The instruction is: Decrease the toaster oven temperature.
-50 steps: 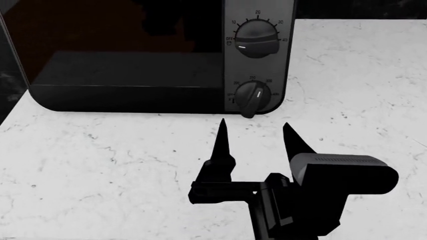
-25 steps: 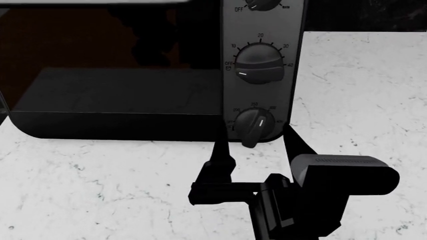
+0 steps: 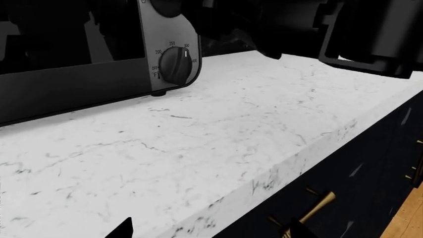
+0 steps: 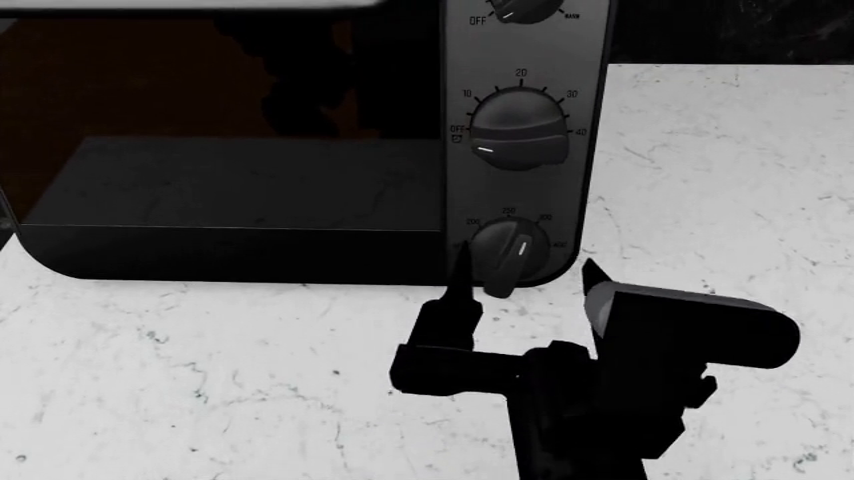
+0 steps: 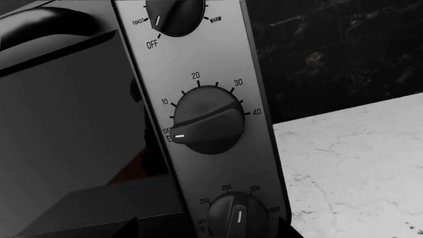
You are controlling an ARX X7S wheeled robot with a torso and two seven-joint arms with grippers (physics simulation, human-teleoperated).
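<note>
Just behind right claw [image 4: 523,277], toaster oven [image 4: 240,150]

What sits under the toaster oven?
The toaster oven stands on a white marbled countertop. One small foot shows below the control strip; the surface beneath the body is hidden.

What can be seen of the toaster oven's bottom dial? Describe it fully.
The bottom dial is a glossy black round knob with a raised grip bar and a white pointer mark. It sits lowest on the grey control strip, ringed by OFF, 200, 250, 300. The mark points near 300. The right gripper stands open astride it; contact cannot be told.
</note>
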